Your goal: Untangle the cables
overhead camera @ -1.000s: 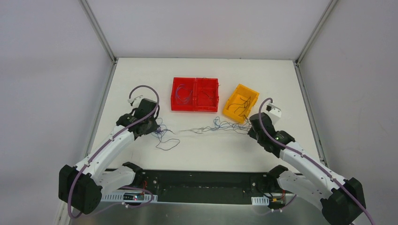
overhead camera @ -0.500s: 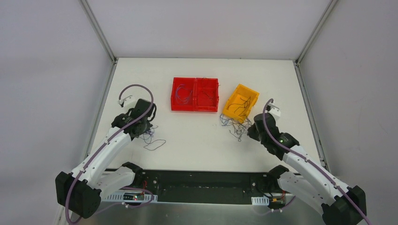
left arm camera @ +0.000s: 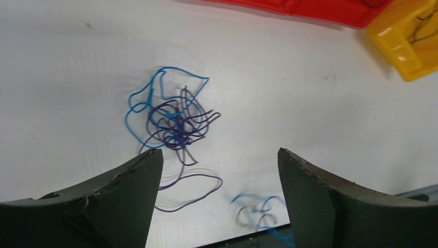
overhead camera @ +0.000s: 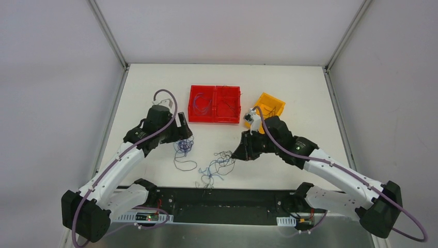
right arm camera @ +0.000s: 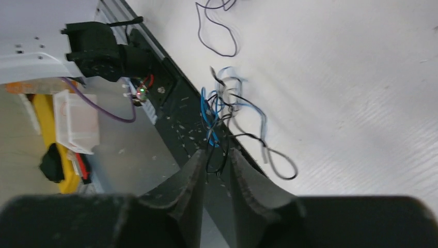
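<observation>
Left gripper [left arm camera: 219, 160]: fingers spread wide, holding nothing. The blue-and-purple clump [left arm camera: 173, 121] of cables lies flat on the table [overhead camera: 289, 82] just ahead of it, a little toward its left finger.

Right gripper [right arm camera: 217, 155]: fingers pressed almost together, apparently pinching strands of the blue-and-black clump [right arm camera: 227, 111]. That clump trails from the tips toward the table's near edge.

The two clumps lie apart. I judge the left arm nearer the purple one, which sits almost straight below it.

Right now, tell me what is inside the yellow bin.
Thin dark cables lie in the yellow bin's visible part. From above, the right arm covers its near end, so whatever lies there cannot be seen.
</observation>
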Controlling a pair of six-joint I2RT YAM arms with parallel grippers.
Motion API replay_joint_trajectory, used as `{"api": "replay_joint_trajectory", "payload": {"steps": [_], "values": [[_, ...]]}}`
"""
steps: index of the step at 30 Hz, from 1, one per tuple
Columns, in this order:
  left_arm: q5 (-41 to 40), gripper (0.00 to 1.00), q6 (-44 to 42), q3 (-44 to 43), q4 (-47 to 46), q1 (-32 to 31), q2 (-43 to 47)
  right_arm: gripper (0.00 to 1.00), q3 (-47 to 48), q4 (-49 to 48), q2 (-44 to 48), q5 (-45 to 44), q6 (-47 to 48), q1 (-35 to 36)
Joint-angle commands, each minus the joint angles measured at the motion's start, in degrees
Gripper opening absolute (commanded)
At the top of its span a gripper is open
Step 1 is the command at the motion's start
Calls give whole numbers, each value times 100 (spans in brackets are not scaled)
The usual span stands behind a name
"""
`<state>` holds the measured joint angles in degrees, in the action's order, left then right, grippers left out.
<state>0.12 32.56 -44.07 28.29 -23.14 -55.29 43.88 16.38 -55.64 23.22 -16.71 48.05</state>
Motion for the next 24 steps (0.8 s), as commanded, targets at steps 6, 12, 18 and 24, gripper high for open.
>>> {"api": "replay_joint_trajectory", "payload": {"steps": [6,12,18,24], "values": [[1635,84,-401,180,-1304,-311,-189,10,58,30,-375,-802,-30,9],[2039,81,-526,35,-1348,-817,-827,42,32,242,-591,-858,-54,39],[2757,72,-606,-30,-1041,-1123,-1236,52,129,608,-1280,-1485,88,546],[2590,71,-569,50,-539,-1535,-1309,52,-200,-94,-1802,-1480,-287,948]]}}
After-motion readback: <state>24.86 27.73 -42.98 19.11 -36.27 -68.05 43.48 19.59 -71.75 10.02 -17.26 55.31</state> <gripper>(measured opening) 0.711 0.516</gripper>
